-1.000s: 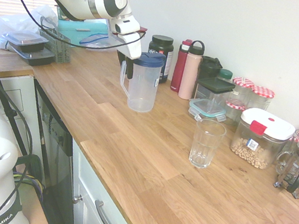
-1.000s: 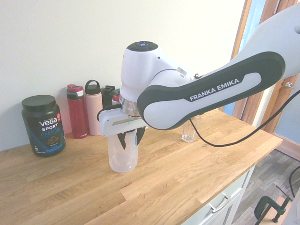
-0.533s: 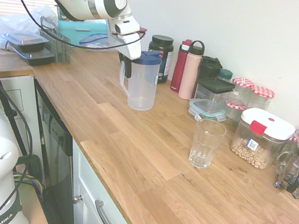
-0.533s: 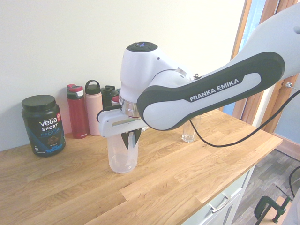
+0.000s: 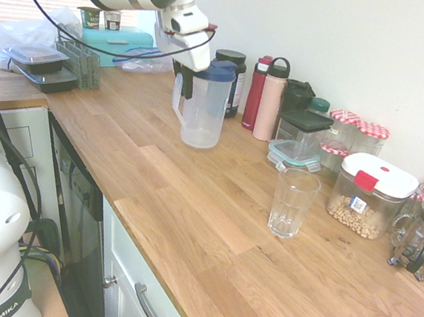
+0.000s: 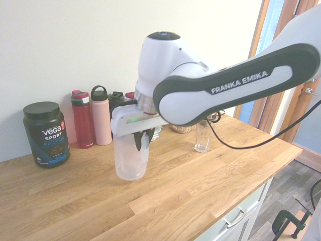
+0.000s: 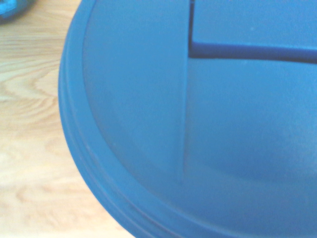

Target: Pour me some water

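The gripper (image 5: 183, 80) is clenched on the handle of the clear pitcher (image 5: 203, 108) — its blue lid (image 7: 198, 124) fills the wrist view. The pitcher hangs just above the wooden counter (image 5: 212, 207), well apart from the empty glass (image 5: 293, 202) — bottles (image 5: 265, 96) stand behind by the wall.

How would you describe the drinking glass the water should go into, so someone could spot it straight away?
On the long wooden countertop, look in front of the row of jars and containers along the wall. The empty clear drinking glass stands alone there, nearer the counter's front edge than its neighbours. Unlike those, it has no lid and shows faceted sides.
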You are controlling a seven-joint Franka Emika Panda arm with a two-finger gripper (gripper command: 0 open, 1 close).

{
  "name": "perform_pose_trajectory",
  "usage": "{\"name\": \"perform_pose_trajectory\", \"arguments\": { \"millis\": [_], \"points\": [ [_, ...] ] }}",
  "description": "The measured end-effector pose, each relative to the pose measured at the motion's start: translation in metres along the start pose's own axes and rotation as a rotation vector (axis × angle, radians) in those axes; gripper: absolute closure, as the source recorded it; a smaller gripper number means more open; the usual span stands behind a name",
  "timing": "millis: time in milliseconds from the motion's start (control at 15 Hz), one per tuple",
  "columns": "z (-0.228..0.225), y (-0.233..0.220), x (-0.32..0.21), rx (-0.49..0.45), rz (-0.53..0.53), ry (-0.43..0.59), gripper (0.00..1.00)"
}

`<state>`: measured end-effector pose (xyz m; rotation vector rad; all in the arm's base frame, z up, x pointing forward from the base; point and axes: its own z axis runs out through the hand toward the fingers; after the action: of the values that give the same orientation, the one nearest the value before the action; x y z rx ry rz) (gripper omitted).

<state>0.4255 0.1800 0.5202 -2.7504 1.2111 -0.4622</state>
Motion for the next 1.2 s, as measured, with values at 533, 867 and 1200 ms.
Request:
{"name": "perform_pose_trajectory", "arguments": {
  "millis": [533, 867, 1200],
  "points": [
    [-0.087, 0.164, 0.049, -0.016, -0.32, -0.137, 1.0],
    [-0.077, 0.261, 0.075, -0.034, -0.472, -0.122, 1.0],
    [-0.071, 0.346, 0.129, 0.005, -0.549, -0.129, 1.0]
  ]
}}
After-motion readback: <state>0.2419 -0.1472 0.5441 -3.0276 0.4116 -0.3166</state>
